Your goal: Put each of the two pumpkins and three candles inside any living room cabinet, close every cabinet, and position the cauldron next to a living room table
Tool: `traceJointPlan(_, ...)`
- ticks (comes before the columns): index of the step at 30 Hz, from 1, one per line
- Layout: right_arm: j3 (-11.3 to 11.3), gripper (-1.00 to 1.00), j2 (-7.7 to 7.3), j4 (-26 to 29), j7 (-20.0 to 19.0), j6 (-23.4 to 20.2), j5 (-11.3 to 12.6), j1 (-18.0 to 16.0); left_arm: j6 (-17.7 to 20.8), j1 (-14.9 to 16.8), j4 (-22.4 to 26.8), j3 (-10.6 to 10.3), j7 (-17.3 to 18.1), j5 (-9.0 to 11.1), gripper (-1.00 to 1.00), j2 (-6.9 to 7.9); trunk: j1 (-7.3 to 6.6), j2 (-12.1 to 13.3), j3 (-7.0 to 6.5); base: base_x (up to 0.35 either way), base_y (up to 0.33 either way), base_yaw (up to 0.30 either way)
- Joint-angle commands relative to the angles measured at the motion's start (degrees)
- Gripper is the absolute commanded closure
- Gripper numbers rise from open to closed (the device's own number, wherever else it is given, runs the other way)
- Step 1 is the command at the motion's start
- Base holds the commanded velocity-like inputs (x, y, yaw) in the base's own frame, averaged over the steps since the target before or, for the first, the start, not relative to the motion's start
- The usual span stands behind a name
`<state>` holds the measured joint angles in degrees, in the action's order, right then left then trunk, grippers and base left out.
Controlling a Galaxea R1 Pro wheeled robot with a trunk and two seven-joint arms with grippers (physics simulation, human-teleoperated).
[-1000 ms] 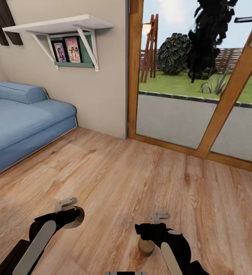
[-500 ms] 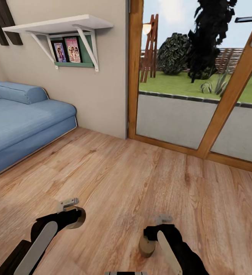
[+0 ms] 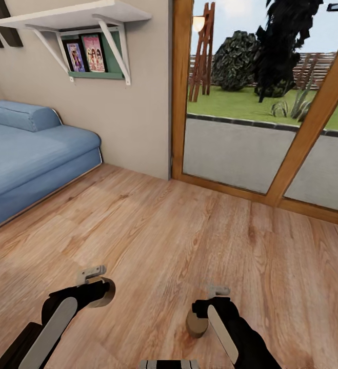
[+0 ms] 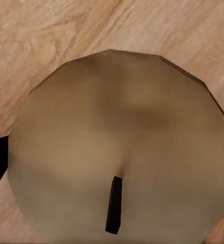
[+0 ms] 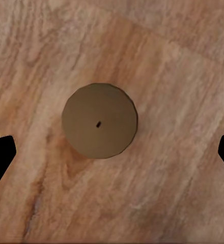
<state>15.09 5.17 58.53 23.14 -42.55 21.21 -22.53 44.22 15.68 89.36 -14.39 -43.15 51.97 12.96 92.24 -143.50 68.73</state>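
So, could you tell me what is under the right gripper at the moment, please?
A candle stands upright on the wood plank floor directly below the right gripper, whose finger tips show wide apart on either side of it. The floor under the candle is bare.

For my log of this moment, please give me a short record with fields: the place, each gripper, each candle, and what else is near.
place: light wood plank floor by a glazed door
left gripper: shut on a candle, carried above the floor
held candle: its top and dark wick sit close to the left wrist camera
right gripper: open, dark fingers wide apart, above the second candle
second candle: upright on the floor, free of both fingers
nearby: blue sofa, white wall shelf
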Motion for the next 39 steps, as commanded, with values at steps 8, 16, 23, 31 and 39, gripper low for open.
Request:
traceJointPlan(8, 0.19, -1.00, 0.60, 0.01, 0.51, -0.03, 0.63, -0.18, -0.01, 0.05, 0.08, -0.11, -0.54, 0.47, 1.00, 0.05, 0.19, -0.13, 1.83, 0.000, 0.000, 0.000)
traceJointPlan(16, 0.25, -1.00, 0.71, -0.07, 0.48, 0.04, 0.67, -0.55, -0.01, -0.38, 1.48, -0.20, -0.47, 0.41, 1.00, 0.12, 0.40, -0.24, 3.60, 0.000, 0.000, 0.000)
traceJointPlan(23, 0.41, -1.00, 0.64, -0.01, 0.49, 0.10, 0.68, -0.58, 0.17, -1.99, 2.07, -0.20, -0.54, 0.49, 1.00, 0.26, 0.50, -0.29, 4.49, 0.000, 0.000, 0.000)
traceJointPlan(31, 0.44, -1.00, 0.63, -0.01, 0.58, 1.77, 0.62, -0.58, 6.81, 1.55, 2.13, -0.11, -0.50, 0.89, 1.00, -0.83, 0.50, -0.29, 4.49, 0.000, 0.000, 0.000)
traceJointPlan(39, 0.38, -1.00, 0.56, 0.00, 0.57, 1.86, 0.62, -0.57, 15.78, 10.93, 2.10, 0.46, -0.45, 1.49, 1.00, -3.84, 0.50, -0.29, 4.49, 0.011, 0.000, 0.000)
